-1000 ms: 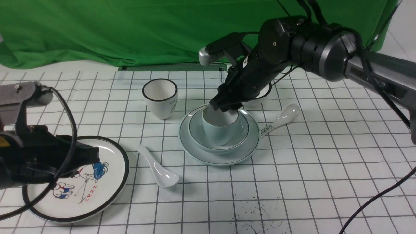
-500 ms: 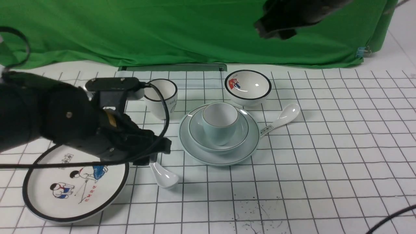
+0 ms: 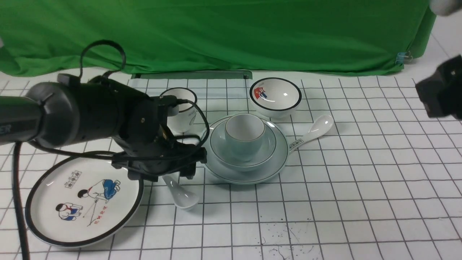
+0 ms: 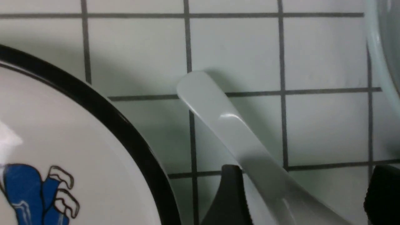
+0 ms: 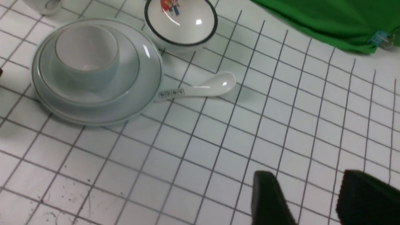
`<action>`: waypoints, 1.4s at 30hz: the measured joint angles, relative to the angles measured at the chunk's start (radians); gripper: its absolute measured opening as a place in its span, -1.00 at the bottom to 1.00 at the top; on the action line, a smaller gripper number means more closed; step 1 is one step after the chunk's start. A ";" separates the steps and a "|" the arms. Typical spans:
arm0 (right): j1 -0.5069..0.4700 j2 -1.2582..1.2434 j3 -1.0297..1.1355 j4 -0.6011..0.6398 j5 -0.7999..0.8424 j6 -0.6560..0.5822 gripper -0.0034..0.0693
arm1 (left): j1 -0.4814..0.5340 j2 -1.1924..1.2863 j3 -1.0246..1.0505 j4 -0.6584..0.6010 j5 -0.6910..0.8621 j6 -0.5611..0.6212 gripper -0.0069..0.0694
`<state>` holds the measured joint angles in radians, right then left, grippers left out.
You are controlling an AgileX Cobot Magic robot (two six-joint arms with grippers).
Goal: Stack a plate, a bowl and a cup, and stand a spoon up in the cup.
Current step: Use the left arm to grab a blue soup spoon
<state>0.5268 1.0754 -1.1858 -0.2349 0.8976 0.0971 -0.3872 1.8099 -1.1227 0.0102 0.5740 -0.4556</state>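
Note:
The pale blue cup (image 3: pixel 244 139) stands upright in the pale blue-green bowl (image 3: pixel 269 144), which sits on the matching plate (image 3: pixel 252 177) at the table's middle. All three also show in the right wrist view: cup (image 5: pixel 86 59), bowl (image 5: pixel 128 72), plate (image 5: pixel 147 84). The plain white spoon (image 3: pixel 182 195) lies on the table left of the plate. My left gripper (image 3: pixel 162 175) is open and low over its handle (image 4: pixel 218 115), one finger (image 4: pixel 231 193) on each side, not closed on it. My right gripper (image 5: pixel 312 193) is open and empty, high at the far right.
A black-rimmed cartoon plate (image 3: pixel 83 202) lies front left, close beside the spoon. A black-rimmed white cup (image 3: pixel 180 119) stands behind my left arm. A cartoon bowl (image 3: pixel 275 94) and a spoon with a printed handle (image 3: pixel 312 133) lie behind and right of the stack. The right arm (image 3: pixel 440 90) is at the right edge.
My left arm has swung right and down over the plain spoon's handle. My right arm let go of the cup, rose off it and has withdrawn to the far right.

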 joint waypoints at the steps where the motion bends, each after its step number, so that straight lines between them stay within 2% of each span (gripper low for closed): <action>1: 0.000 -0.026 0.025 -0.005 0.000 0.004 0.05 | 0.000 0.011 0.000 0.000 0.000 -0.010 0.42; 11: 0.000 -0.136 0.102 -0.018 -0.007 0.011 0.05 | 0.000 0.062 -0.004 0.046 -0.050 -0.018 0.13; 16: 0.000 -0.137 0.103 -0.019 -0.007 0.011 0.05 | -0.002 0.077 -0.012 0.125 -0.042 -0.018 -0.17; 19: 0.000 -0.137 0.103 -0.019 -0.012 0.011 0.05 | -0.003 0.079 -0.013 0.136 -0.038 -0.018 -0.21; 22: 0.000 -0.137 0.104 -0.020 -0.019 0.011 0.05 | -0.004 0.080 -0.014 0.141 -0.038 -0.018 -0.14; 29: 0.000 -0.137 0.106 -0.021 -0.022 0.011 0.05 | -0.008 0.083 -0.017 0.154 -0.058 -0.020 0.37; 33: 0.000 -0.137 0.106 -0.022 -0.027 0.011 0.05 | -0.008 0.083 -0.017 0.161 -0.056 -0.019 0.45; 38: 0.000 -0.137 0.106 -0.023 -0.034 0.011 0.05 | -0.008 0.083 -0.017 0.179 -0.040 -0.055 0.13; 42: 0.000 -0.137 0.106 -0.032 -0.039 0.011 0.05 | -0.001 0.084 -0.017 0.191 -0.032 -0.067 -0.54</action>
<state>0.5268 0.9385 -1.0795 -0.2670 0.8583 0.1077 -0.3878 1.8942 -1.1394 0.2010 0.5420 -0.5231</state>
